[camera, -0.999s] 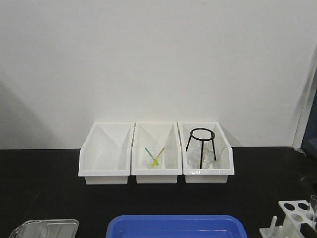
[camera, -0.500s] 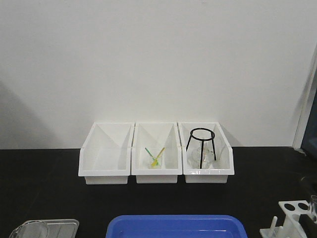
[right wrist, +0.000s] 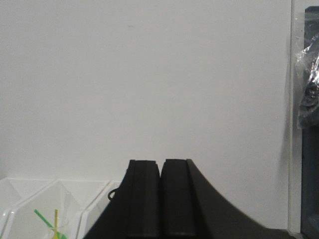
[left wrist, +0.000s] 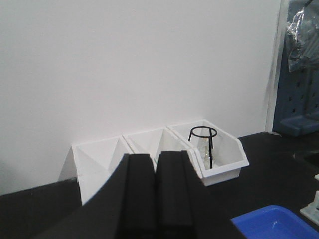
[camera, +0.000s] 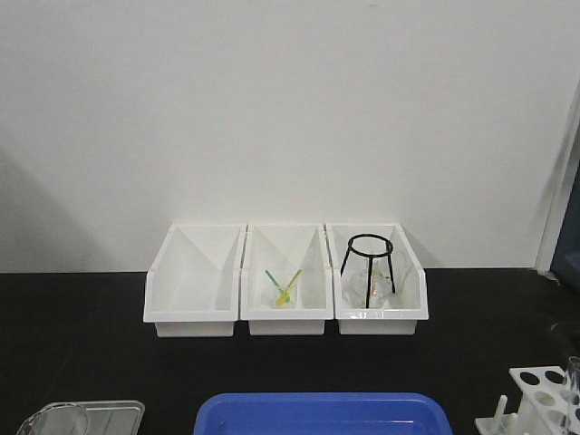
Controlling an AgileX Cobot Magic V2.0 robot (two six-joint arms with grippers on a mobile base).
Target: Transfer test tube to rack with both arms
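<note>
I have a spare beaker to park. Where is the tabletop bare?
Bare black table runs between the white bins and the blue tray, and left of the bins. The front edge is crowded: metal tray, blue tray, rack.

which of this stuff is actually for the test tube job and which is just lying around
For the job: test tube, rack, left gripper, right gripper.
Lying about: three white bins, black tripod, coloured sticks, blue tray, clear tray.
</note>
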